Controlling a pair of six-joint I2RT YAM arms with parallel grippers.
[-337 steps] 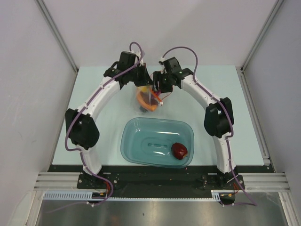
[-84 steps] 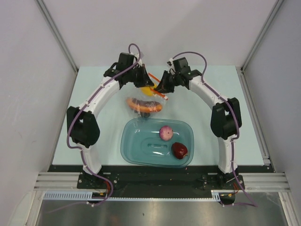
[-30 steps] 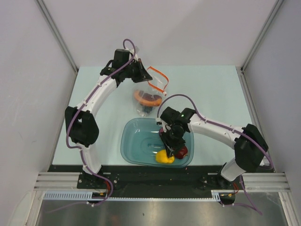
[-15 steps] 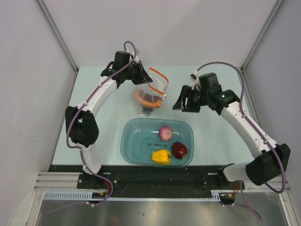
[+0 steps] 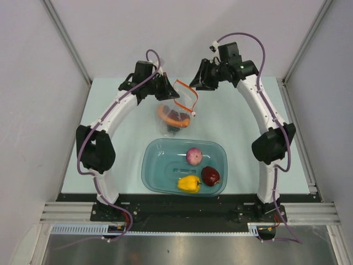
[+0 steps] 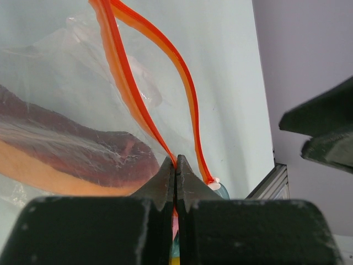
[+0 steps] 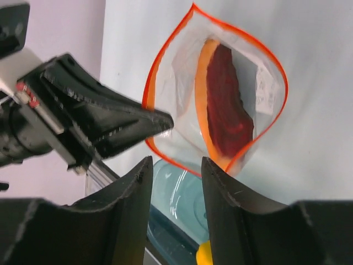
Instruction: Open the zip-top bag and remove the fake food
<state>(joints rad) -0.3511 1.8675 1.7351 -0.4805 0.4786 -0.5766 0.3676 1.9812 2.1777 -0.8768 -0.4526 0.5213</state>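
The zip-top bag (image 5: 181, 106) hangs with its orange-red mouth gaping, and my left gripper (image 5: 169, 94) is shut on the near strip (image 6: 165, 152). A long orange-and-maroon slice (image 7: 220, 107) of the fake food lies inside the bag (image 7: 215, 94). My right gripper (image 5: 196, 84) hovers open just behind the bag's mouth, its fingers (image 7: 146, 171) apart with nothing between them. In the teal tub (image 5: 157, 165) lie a pink onion (image 5: 193, 155), a dark red apple (image 5: 210, 175) and a yellow pepper (image 5: 189, 183).
The tub sits near the front edge between the two arm bases. Grey walls (image 5: 33, 110) close in the table on both sides and at the back. The left gripper's body (image 7: 105, 124) is close beside the right fingers.
A second ago my right gripper was over the tub with the yellow pepper. It let the pepper go there and swung back up behind the bag's mouth. The left gripper kept hold of the strip.
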